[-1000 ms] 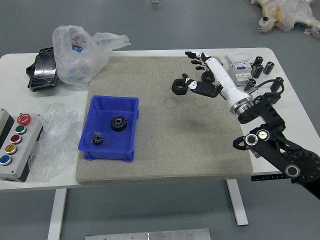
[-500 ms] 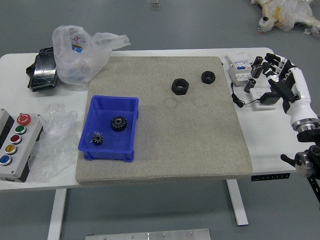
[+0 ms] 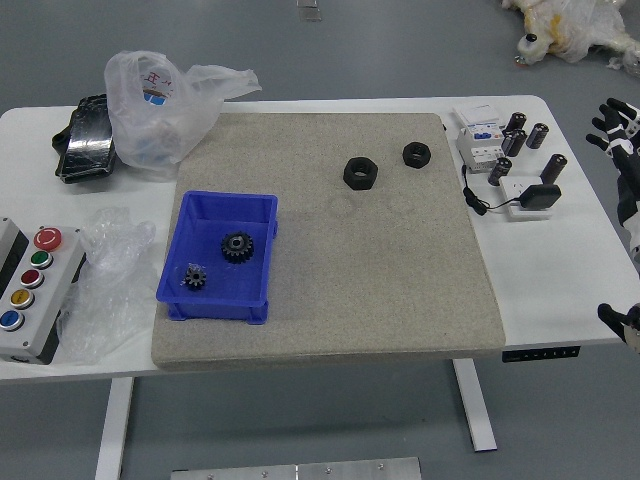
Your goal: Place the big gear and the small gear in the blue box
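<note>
Across the middle of the white surface (image 3: 555, 285) lay a grey-beige mat (image 3: 390, 280); its centre served as clock hub, twelve at the far edge. White bag (image 3: 155, 105) noted at ten, crumpled and upright-ish, partly over the mat's far corner. Blue box (image 3: 180, 240) at nine, open-topped, on the mat. Flat clear plastic (image 3: 110, 265) also toward nine, beyond the box and off the mat. Further out at nine: a button box (image 3: 40, 290) with a row of coloured buttons, cut by the view's edge. Black packet (image 3: 88, 140) at ten, beside the white bag.

Between two and three, at the far right edge of view, the robot's right hand (image 3: 620, 135), partly cropped. Fingers (image 3: 622, 106) spread and released, nothing in their grasp.

Small white carton (image 3: 482, 142) at two, black cylinders (image 3: 554, 168) standing around there. Black adapter (image 3: 540, 197) between two and three, its cable looping toward the mat. Black ring (image 3: 360, 173) at one; a smaller ring (image 3: 417, 154) between one and two, near it but apart.

Both gears sat inside the blue box: big gear (image 3: 237, 247) at two from the box's centre, small gear (image 3: 195, 276) between seven and eight, not touching.
</note>
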